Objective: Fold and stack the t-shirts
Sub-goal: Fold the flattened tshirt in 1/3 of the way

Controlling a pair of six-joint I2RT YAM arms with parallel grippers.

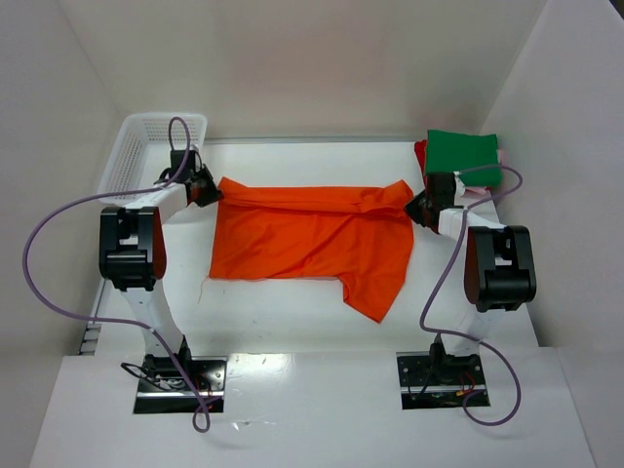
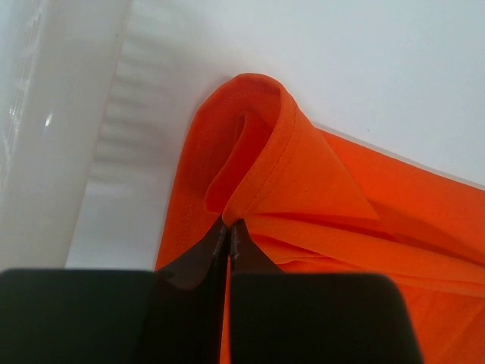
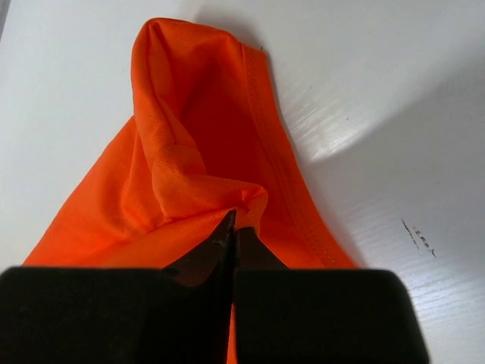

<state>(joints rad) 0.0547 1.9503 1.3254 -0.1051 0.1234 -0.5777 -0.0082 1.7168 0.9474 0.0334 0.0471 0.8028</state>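
Observation:
The bright orange t-shirt (image 1: 312,239) lies spread across the middle of the table, its far edge folded over toward me. My left gripper (image 1: 208,190) is shut on the shirt's far left corner; the left wrist view shows the fingertips pinching a rolled fold of orange cloth (image 2: 265,152). My right gripper (image 1: 421,208) is shut on the far right corner, and the right wrist view shows it pinching bunched orange cloth (image 3: 197,136). A folded green t-shirt (image 1: 464,156) lies on top of a stack at the far right, with a red one (image 1: 420,154) showing beneath it.
A white mesh basket (image 1: 141,146) stands at the far left, close beside my left gripper; its wall shows in the left wrist view (image 2: 45,129). White walls enclose the table on three sides. A sleeve of the orange shirt (image 1: 375,292) hangs toward the near edge.

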